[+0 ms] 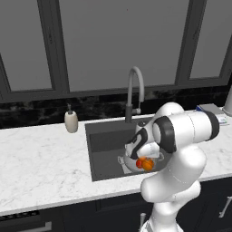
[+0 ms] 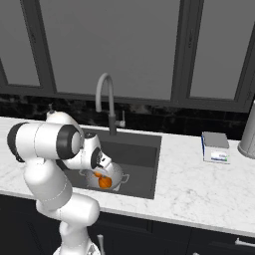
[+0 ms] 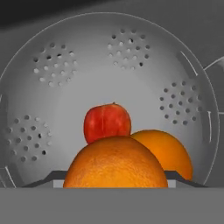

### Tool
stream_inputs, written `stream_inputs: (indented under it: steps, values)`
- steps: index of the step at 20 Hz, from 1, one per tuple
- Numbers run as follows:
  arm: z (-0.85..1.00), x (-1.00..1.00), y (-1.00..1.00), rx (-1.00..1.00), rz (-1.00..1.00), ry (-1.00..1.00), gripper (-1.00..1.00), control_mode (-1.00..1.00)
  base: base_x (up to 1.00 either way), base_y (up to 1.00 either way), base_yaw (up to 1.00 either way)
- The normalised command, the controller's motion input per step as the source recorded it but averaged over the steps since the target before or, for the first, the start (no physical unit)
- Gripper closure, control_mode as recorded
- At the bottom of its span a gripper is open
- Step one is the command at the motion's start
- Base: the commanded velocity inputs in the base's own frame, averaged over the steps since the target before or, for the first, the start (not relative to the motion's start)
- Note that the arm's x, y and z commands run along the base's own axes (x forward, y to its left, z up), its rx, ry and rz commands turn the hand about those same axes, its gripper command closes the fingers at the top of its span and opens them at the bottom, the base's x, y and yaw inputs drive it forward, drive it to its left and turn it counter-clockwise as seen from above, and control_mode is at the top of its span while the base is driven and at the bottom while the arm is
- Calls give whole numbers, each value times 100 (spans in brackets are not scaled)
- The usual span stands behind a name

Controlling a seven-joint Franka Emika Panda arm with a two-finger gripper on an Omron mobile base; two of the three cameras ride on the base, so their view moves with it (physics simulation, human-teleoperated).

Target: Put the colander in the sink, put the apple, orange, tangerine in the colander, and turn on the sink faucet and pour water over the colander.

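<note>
We hold a round bright orange fruit [image 3: 116,162] pinched in the tool [image 3: 116,186] just above the shiny perforated metal colander [image 3: 57,100] sitting in the dark grey recessed sink [image 1: 106,140]; we should lower it gently and release beside the small red apple [image 3: 107,122] and the other orange fruit [image 3: 168,151] already inside.

1. The colander [image 3: 109,78], shiny and perforated, sits in the sink [image 1: 102,142] directly beneath the hand.
2. The apple [image 3: 107,122] lies beyond the fruit nearest the hand.
3. An orange-coloured fruit [image 3: 116,164] is nearest the hand; another [image 3: 170,151] lies beside it.
</note>
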Motion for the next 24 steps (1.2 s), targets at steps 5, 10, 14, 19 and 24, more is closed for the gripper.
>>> stream_inputs:
  steps: [5, 10, 14, 19, 24]
  values:
    - [-23, 0, -7, 0, 0, 0, 100, -100, 0, 0, 0]
    - [-16, 4, 0, 0, 0, 0, 100, -100, 0, 0, 0]
    - [-1, 2, 0, 0, 0, 0, -100, -100, 0, 0, 0]
    - [0, 0, 0, 0, 0, 0, -100, -100, 0, 0, 0]
    - [0, 0, 0, 0, 0, 0, -100, -100, 0, 0, 0]
